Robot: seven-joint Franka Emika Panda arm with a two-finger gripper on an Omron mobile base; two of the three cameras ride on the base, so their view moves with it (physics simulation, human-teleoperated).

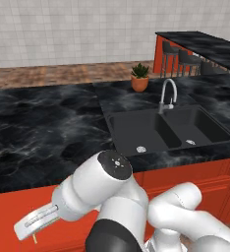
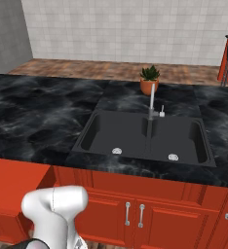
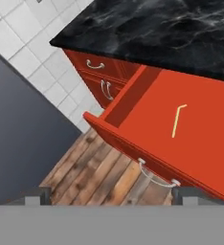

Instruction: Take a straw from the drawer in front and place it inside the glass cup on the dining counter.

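The claw [image 3: 106,194] stands wide open with nothing between its tips, which show as two small dark stubs far apart at the bottom of the hand view. It hangs over the wood floor [image 3: 92,167], outside the front panel of the drawer [image 3: 205,139], not yet above the drawer's inside.

Just past the tips comes the drawer's silver handle [image 3: 154,174], then the front lip, then the flat red interior. The drawer is pulled well out from under the black surface [image 3: 171,33]. The straw [image 3: 177,119] lies flat on that red floor, alone, apart from the walls. From the claw it lies ahead and off to the right in the hand view, beyond the handle and the lip. Its long axis runs nearly straight away from the claw, leaning only slightly, with the short bent tip at the far end, turned to the right.

By my judgement the coming move calls for carrying the claw forward over the lip and to that side, then lowering it with the tips set across the thin stick, not along it.

Farther off, in the left base view, the dining counter [image 1: 205,44] stands beyond the sink [image 1: 166,130] and potted plant [image 1: 139,77], with dark stools [image 1: 183,61] beside it; I cannot make out the glass cup.
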